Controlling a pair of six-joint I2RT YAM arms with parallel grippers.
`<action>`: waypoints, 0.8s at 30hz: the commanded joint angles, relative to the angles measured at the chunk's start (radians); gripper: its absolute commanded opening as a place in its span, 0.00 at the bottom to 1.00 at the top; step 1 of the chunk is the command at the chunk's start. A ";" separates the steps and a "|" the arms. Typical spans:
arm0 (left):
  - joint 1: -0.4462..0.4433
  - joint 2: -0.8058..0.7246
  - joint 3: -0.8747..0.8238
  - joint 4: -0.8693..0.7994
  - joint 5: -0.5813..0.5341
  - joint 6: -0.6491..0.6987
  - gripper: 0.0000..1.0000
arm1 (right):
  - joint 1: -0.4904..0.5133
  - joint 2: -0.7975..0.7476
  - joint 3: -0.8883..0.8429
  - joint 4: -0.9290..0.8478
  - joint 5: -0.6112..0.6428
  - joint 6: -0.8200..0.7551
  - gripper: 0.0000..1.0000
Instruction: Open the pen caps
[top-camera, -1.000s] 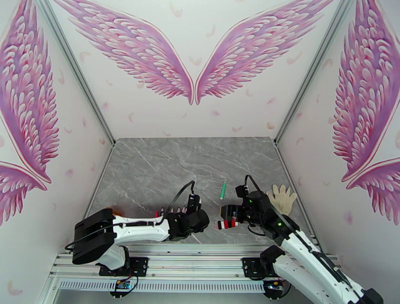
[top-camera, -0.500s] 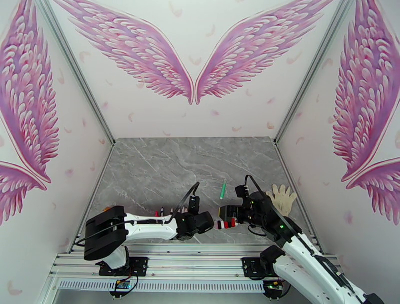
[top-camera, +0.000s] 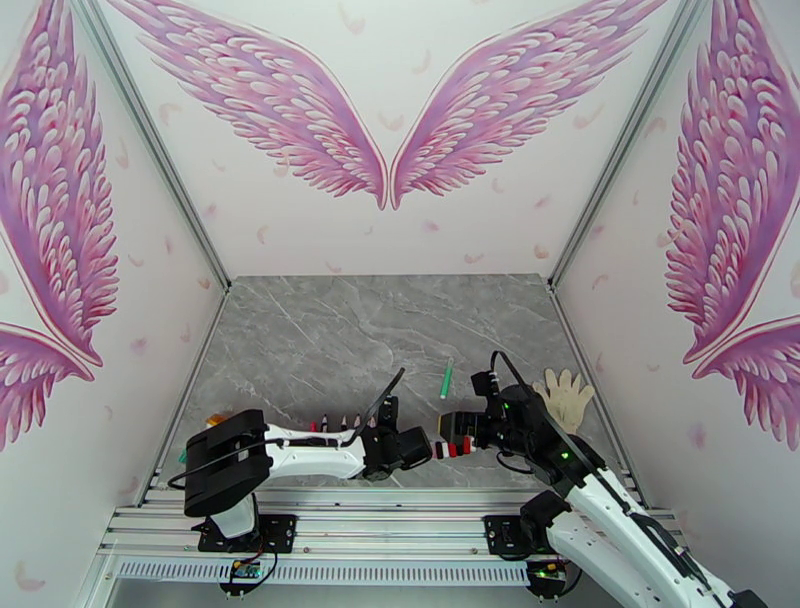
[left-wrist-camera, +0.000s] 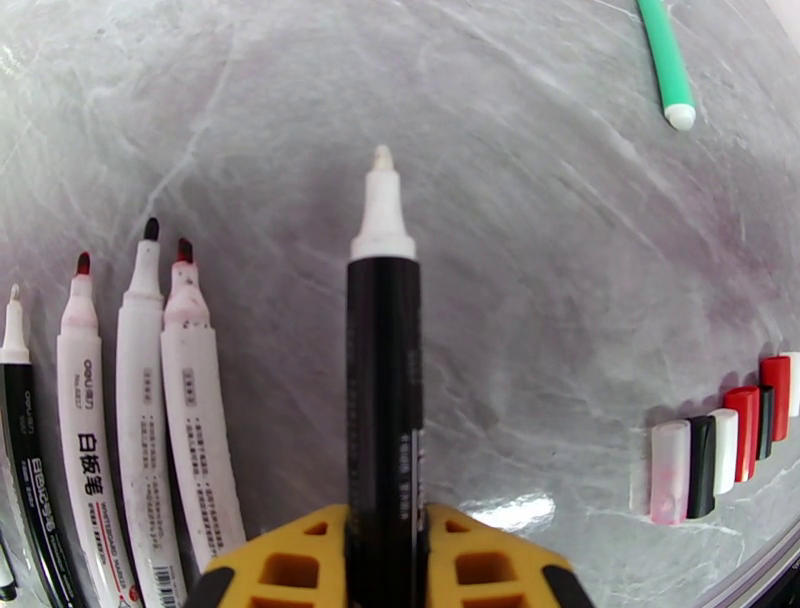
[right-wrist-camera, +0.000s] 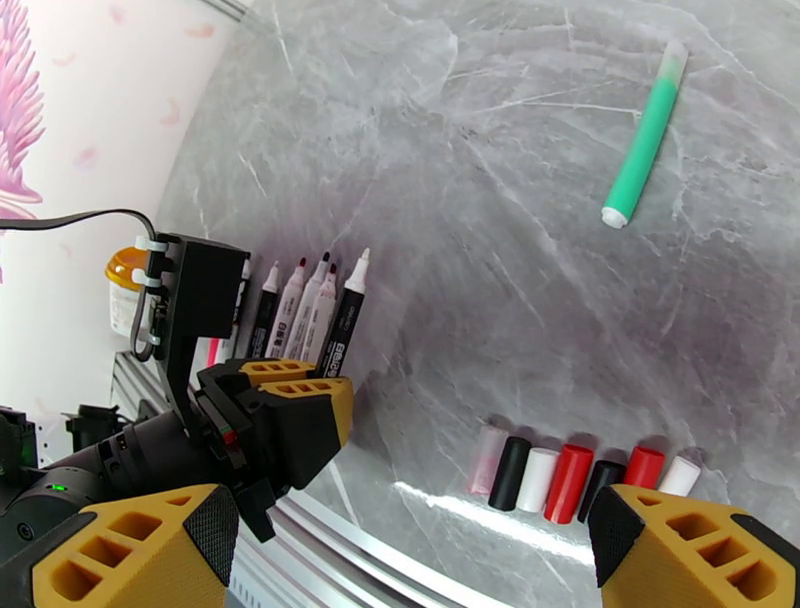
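Spreading over the lower middle of the top view, the grey marble table (top-camera: 330, 330) carries everything. The right gripper (right-wrist-camera: 410, 560) holds its fingers wide apart with nothing between them. The left gripper (left-wrist-camera: 385, 530) pinches an uncapped black pen (left-wrist-camera: 383, 350), tip pointing up-frame. Other uncapped pens (left-wrist-camera: 130, 400) lie side by side lower left, and a green pen (left-wrist-camera: 665, 60) upper right. The pen caps (left-wrist-camera: 720, 450) stand in a row at lower right.

Green pen (top-camera: 447, 379) on table (top-camera: 320, 340), white glove (top-camera: 566, 394) nearby
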 joint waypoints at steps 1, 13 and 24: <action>-0.003 0.033 0.043 -0.051 -0.020 -0.015 0.11 | 0.007 -0.013 -0.021 -0.012 0.008 0.001 0.99; 0.014 0.053 0.059 -0.099 -0.031 -0.030 0.29 | 0.006 -0.004 -0.026 -0.021 0.024 0.006 0.99; 0.015 0.034 0.098 -0.150 -0.060 -0.016 0.38 | 0.007 0.005 -0.008 -0.029 0.040 0.002 0.99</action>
